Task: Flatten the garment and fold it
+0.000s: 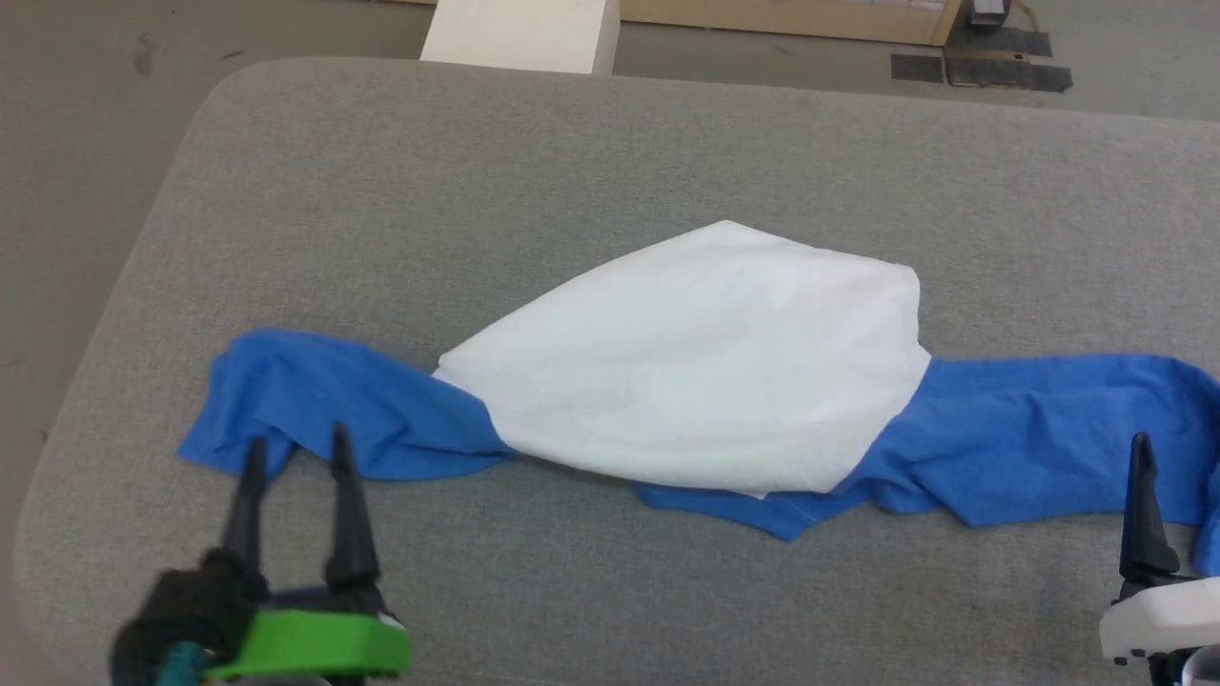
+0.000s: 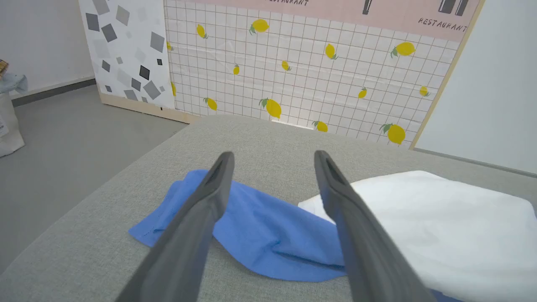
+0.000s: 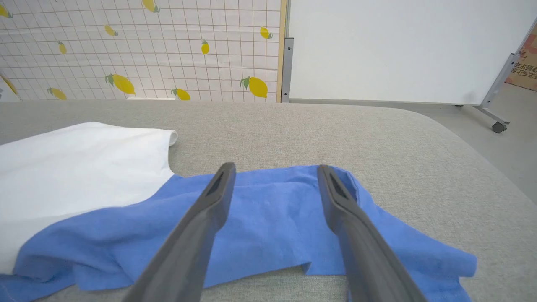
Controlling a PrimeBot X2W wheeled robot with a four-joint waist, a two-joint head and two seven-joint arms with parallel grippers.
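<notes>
Surface: grey padded table (image 1: 667, 143). Item: shirt (image 1: 705, 362), mid-table, white body mostly smooth but askew, blue sleeves trailing to 9 and 3 o'clock. My left gripper (image 1: 297, 440), 7 o'clock, and right gripper (image 3: 275, 167), 4 o'clock: both spread wide, empty. Step, I judge: flattening. Next I'd take my right gripper to the white body's right edge.
</notes>
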